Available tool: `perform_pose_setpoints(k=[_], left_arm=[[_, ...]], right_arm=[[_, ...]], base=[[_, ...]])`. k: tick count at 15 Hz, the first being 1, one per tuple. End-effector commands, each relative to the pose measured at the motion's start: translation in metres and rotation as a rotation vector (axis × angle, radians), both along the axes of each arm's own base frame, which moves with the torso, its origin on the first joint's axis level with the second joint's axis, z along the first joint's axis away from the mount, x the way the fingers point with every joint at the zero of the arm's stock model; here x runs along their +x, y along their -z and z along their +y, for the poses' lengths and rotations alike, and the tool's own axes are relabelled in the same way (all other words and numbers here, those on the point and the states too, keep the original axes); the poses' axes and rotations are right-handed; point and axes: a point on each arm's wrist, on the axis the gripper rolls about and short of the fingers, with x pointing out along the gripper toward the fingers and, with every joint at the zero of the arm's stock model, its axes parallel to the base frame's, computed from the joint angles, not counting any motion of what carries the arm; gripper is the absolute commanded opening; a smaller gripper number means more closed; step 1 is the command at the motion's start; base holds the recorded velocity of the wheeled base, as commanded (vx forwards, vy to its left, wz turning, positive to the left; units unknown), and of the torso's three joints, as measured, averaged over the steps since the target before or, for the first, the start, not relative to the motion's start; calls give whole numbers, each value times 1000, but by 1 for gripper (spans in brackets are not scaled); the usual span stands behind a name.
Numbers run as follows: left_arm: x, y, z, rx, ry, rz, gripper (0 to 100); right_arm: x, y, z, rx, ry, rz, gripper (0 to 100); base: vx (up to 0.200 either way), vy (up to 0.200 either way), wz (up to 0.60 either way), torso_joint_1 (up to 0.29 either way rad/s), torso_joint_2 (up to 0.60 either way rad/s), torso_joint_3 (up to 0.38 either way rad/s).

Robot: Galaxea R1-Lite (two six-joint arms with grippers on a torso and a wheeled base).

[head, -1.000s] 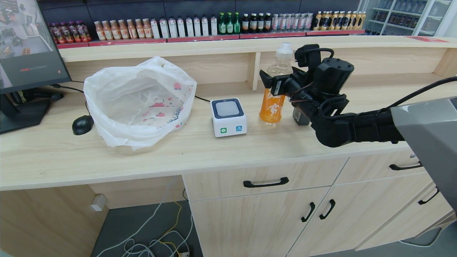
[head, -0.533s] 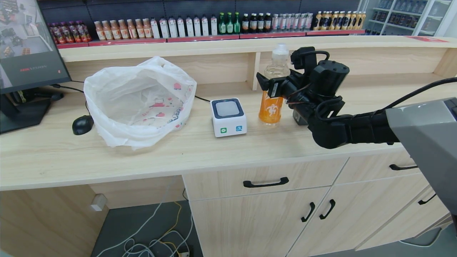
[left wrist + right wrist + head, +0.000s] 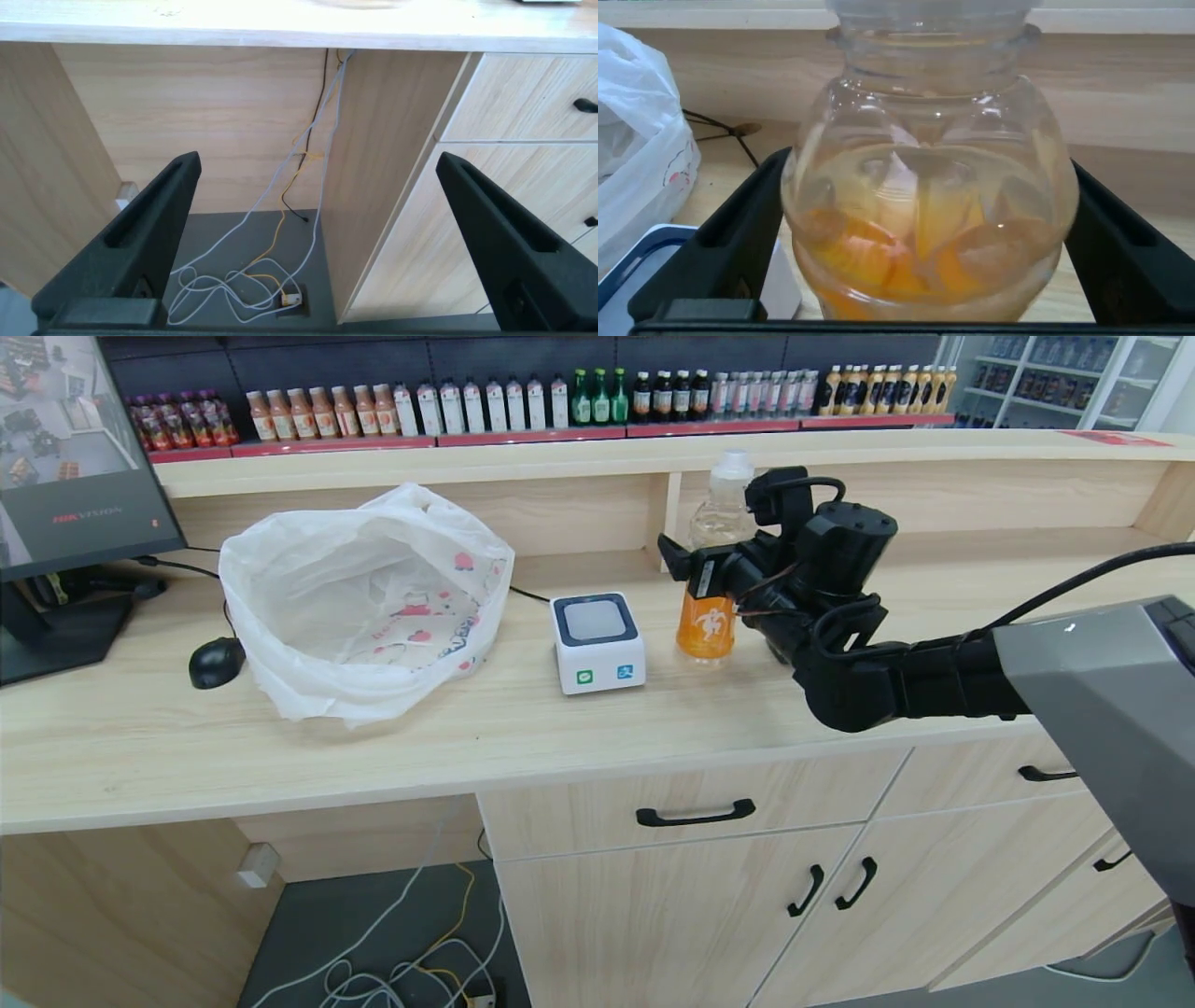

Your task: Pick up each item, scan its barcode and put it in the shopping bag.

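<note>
The orange drink bottle (image 3: pixel 707 625) has been shifted slightly toward the scanner (image 3: pixel 596 639) by the right gripper (image 3: pixel 712 571), so scanning is judged close; the shopping bag (image 3: pixel 364 588) comes afterwards; the right jaws are open round the upright bottle's shoulder, high over the table (image 3: pixel 467 728); the left gripper (image 3: pixel 318 243) is spread wide, with nothing held.
</note>
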Motion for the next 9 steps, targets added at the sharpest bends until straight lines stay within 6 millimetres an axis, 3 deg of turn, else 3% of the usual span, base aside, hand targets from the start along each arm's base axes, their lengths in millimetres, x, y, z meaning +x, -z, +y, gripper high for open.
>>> perform_pose_setpoints(k=[1, 9], left_arm=[[0, 0, 0, 0, 2, 0, 100], [0, 0, 0, 0, 0, 0, 100]], right_arm=[[0, 1, 0, -1, 0, 2, 100], [-3, 8, 9, 6, -15, 14, 100]], base=[[0, 0, 0, 0, 0, 0], [0, 0, 0, 0, 0, 0]])
